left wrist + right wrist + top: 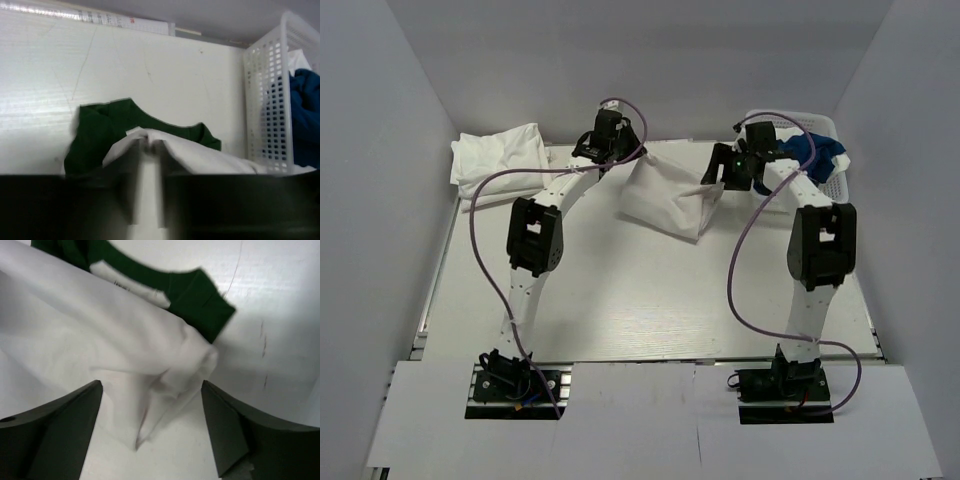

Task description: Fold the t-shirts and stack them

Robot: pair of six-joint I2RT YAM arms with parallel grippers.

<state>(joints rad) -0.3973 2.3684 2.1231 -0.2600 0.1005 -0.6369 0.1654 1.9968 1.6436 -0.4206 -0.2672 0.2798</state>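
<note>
The near half of the desk (650, 310) carries only the two arms, both stretched toward the far side. Past them the white shirt (665, 198) lies bunched mid-desk, its long axis running across from one gripper to the other. The right gripper (152, 435) hangs over the shirt's right end with its fingers spread wide and nothing in them; a rumpled fold sits directly below the gap, so this arm is the nearer one for that end and looks set to drop and pinch. The left gripper (148, 146) is almost closed, and appears to pinch the shirt's far-left edge, though blur leaves this unsure. A green shirt (100, 130) peeks out from under the white one. Farther back, a white folded stack (500, 160) rests at far left, and a basket (825, 125) at far right holds a blue shirt (820, 150).
</note>
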